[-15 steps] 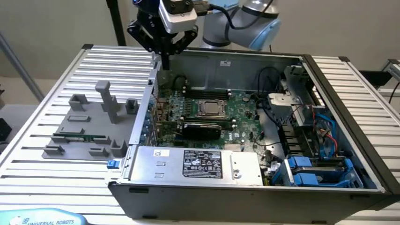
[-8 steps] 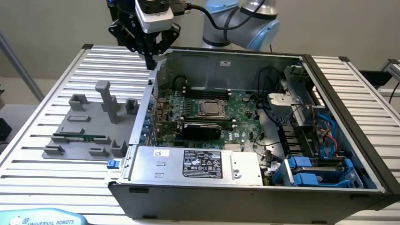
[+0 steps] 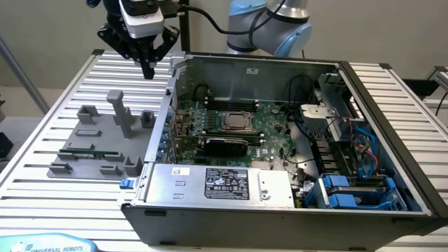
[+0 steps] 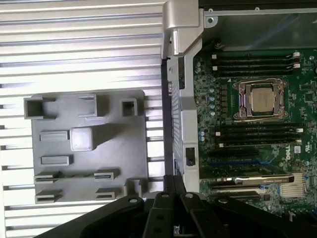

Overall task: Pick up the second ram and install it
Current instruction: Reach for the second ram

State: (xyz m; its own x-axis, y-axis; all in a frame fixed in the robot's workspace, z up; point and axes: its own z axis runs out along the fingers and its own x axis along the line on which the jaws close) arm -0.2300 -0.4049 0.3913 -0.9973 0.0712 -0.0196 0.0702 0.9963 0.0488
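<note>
The second ram, a thin green stick, stands on its long edge in the slots of the grey holder on the slatted table, at the exterior view's left. My gripper hangs high above the table's far part, beside the back corner of the open computer case and well away from the ram. Its black fingers are shut together with nothing between them. In the wrist view the shut gripper points down over the case's side wall, between the grey holder and the motherboard with its black memory slots.
A tall grey post stands on the holder. The case holds a processor socket, a power supply, cables and blue drive brackets. Bare slats lie around the holder.
</note>
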